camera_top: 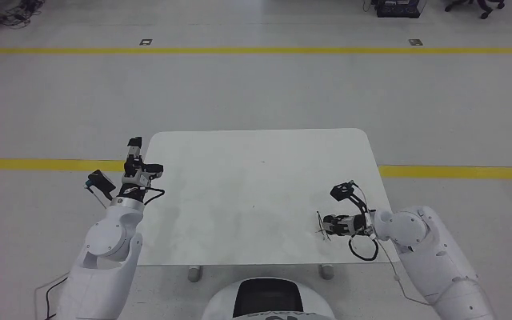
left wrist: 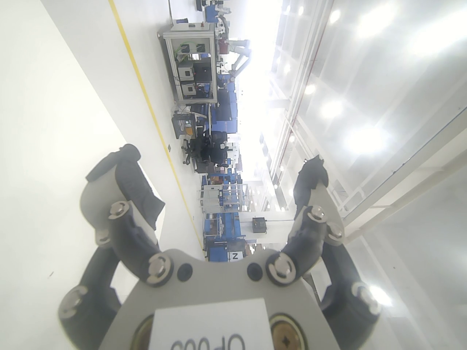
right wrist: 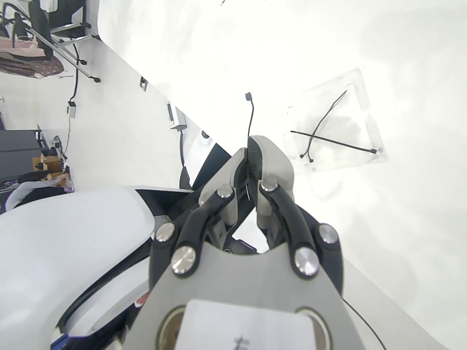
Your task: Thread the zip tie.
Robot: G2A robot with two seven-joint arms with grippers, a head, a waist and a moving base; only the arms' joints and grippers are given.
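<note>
Firmly, a black zip tie (right wrist: 251, 118) is being pinched between the pressed-together fingers (right wrist: 270, 158) of the right gripper (right wrist: 250, 147). The strap is being held so that it sticks straight out past the fingertips, with its small square head at the free end. A short length of strap is also being shown behind the pads, inside the claw. In the top view the right gripper (camera_top: 326, 227) is being held low over the table (camera_top: 256, 160), close to the near edge on the right side. It is being pointed across toward the robot's left, and the forearm is being brought in over the near right corner.

Near the claw, a clear tray (right wrist: 365, 89) is being seen lying flat on the tabletop, apart from the held tie. Two spare ties (right wrist: 334, 142) are being shown crossed inside it, one straight and one curved.

Across the table, the left gripper (left wrist: 220, 158) is being held with its fingers (left wrist: 127, 169) spread wide and nothing between them. It is being aimed away from the robot, out toward the room, with the wrist rolled onto its side. From above, the left gripper (camera_top: 140, 158) is being placed at the table's left edge, toward the far left corner, and its arm is being held bent outside that edge. A broad stretch of white tabletop is being left between the two arms.
</note>
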